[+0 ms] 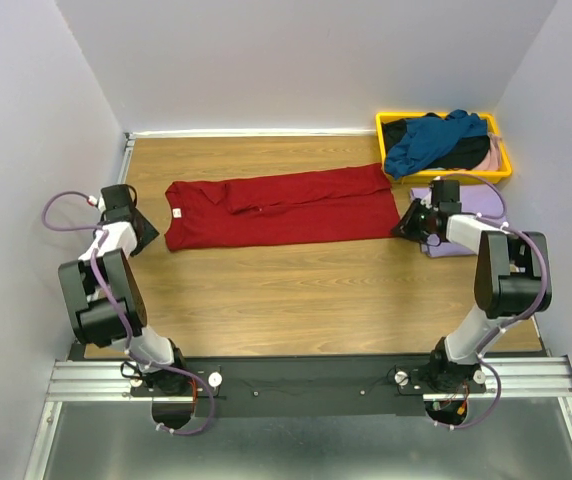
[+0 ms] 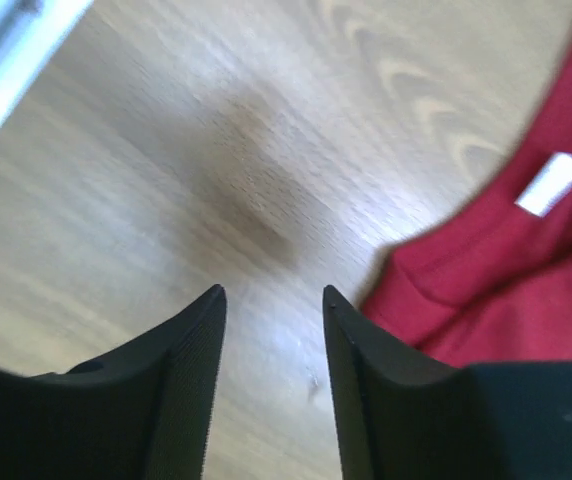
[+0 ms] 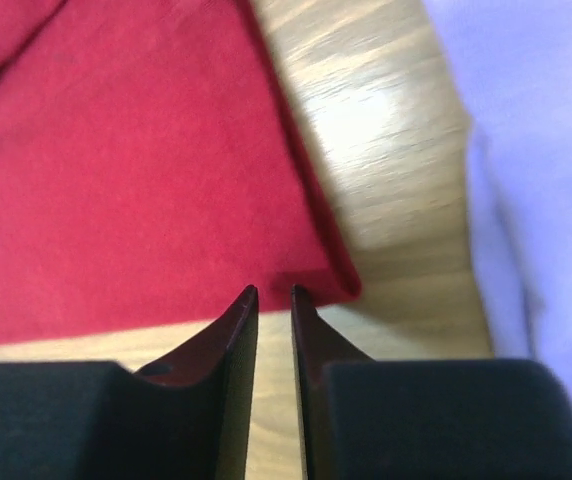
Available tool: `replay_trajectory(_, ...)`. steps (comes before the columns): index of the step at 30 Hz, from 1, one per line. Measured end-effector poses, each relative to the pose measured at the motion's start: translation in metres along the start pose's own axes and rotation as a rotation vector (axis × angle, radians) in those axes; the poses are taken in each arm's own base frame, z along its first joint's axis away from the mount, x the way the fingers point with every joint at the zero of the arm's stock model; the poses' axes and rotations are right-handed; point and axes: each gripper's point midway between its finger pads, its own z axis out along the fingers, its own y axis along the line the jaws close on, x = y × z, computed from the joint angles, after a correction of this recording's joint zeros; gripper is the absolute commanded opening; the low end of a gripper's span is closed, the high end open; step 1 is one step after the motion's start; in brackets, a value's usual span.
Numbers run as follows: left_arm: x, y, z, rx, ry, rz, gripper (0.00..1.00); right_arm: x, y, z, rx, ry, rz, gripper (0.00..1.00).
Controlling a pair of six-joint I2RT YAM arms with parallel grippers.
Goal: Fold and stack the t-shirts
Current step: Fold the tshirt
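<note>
On wood-grain tbl [image 1: 316,290]: dark red t-shirt [image 1: 276,210], soft, flat rect.

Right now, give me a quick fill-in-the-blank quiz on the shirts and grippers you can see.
1. The spread-out t-shirt lying flat is dark ___.
2. The teal t-shirt lies in a ___ tray.
3. The left gripper hangs over the wooden table with its jaws ___.
4. The folded t-shirt beside the right gripper is ___.

Missing words: red; yellow; open; lavender.
</note>
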Motion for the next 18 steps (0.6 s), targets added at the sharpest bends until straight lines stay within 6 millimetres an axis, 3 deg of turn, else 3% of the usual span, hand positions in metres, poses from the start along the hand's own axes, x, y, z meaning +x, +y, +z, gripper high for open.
replay_trajectory(5,-0.031,-0.017,-0.04,0.07,-0.116,-0.013,0.55,-0.004,0.027,-0.007,-0.013,0.013,-0.096,0.39)
replay_trajectory(9,-0.045,-0.063,-0.071,0.194,-0.182,0.022,0.55,-0.011,0.076,-0.009,-0.083,-0.009,-0.211,0.42)
replay_trajectory(12,-0.026,-0.113,-0.083,0.321,-0.16,0.087,0.52,-0.013,0.106,-0.009,-0.13,-0.02,-0.272,0.42)
replay_trajectory(14,-0.003,-0.143,-0.084,0.39,-0.11,0.143,0.5,-0.011,0.127,-0.004,-0.161,-0.017,-0.313,0.43)
replay_trajectory(18,0.031,-0.174,-0.063,0.432,-0.014,0.206,0.5,0.0,0.152,0.021,-0.186,0.021,-0.367,0.43)
